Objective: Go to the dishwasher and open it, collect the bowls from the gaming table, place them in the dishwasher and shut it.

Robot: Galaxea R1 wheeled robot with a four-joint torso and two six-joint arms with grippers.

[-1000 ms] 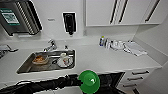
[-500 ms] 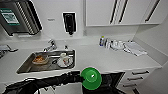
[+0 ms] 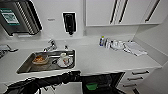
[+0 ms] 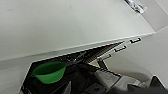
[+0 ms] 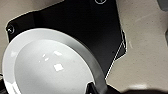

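Note:
The dishwasher stands open under the counter, its interior dark. A green bowl is inside the opening, let go by my left arm, which reaches in from the left. The left wrist view has the same green bowl tilted over the dark racks, with my left gripper open and clear of it. My right gripper is shut on the edge of a large white bowl, which is held above a pale floor. The gaming table is out of view.
A steel sink holding a mug and a dish of food lies left of the dishwasher. White drawers stand to its right. Bottles and cloths sit on the counter, and a soap dispenser hangs on the wall.
The green bowl has dropped from about counter-edge height down into the dishwasher opening, and my left arm has stayed up.

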